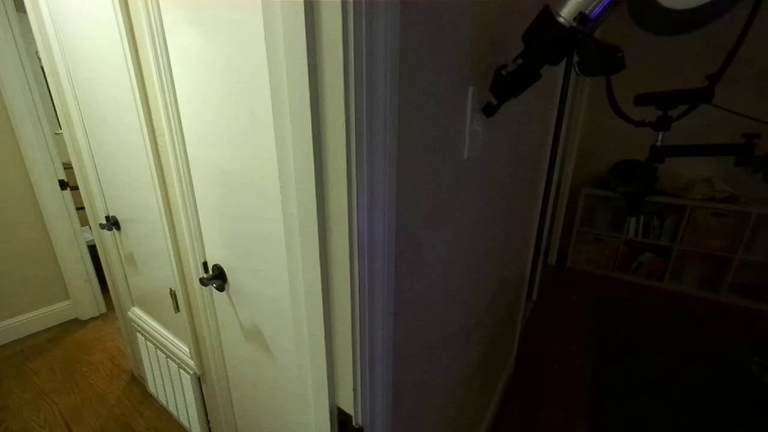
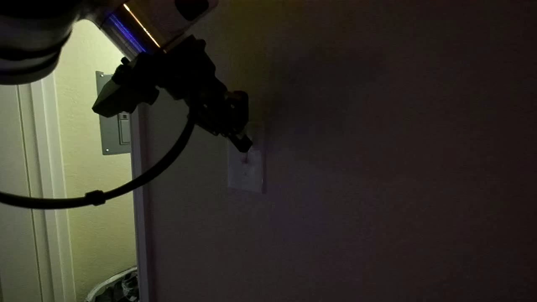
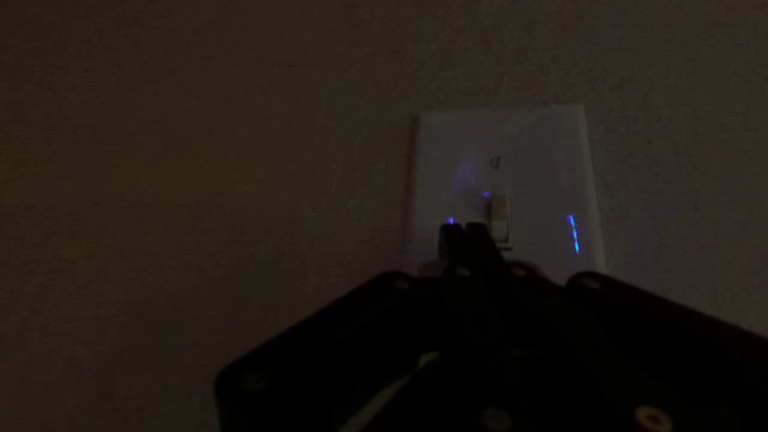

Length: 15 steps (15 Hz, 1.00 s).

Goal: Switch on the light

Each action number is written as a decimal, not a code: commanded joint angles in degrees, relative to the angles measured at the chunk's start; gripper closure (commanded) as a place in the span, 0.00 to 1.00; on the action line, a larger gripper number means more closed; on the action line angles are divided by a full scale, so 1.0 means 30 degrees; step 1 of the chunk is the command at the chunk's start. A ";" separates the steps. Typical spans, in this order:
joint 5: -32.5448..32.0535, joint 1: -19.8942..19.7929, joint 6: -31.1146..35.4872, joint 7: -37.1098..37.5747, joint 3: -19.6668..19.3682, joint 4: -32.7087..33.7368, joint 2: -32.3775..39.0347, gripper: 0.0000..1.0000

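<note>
Flipping the light-switch toggle (image 3: 500, 213) on its wall plate (image 3: 540, 153) seems the step in hand, the gripper (image 3: 465, 226) facing that plate, jaws together on nothing visible, likely needing a slight sideways shift and a flick, while only an exterior view shows the breaker panel (image 2: 111, 137) left of the plate.

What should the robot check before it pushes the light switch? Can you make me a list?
1. Gripper shut for pushing: ok, its fingertips are together.
2. Switch in sight: ok, the wrist view shows it on its plate.
3. Fingertips lined up with the switch: not ok, they look left of it in the wrist view.
4. Fingertips touching the switch: cannot tell.
5. Bright enough to see well: not ok, the wall around it is dark.
</note>
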 commanded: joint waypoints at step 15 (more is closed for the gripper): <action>-0.1183 0.0010 -0.1234 0.0319 0.0331 -0.0550 0.0210 0.95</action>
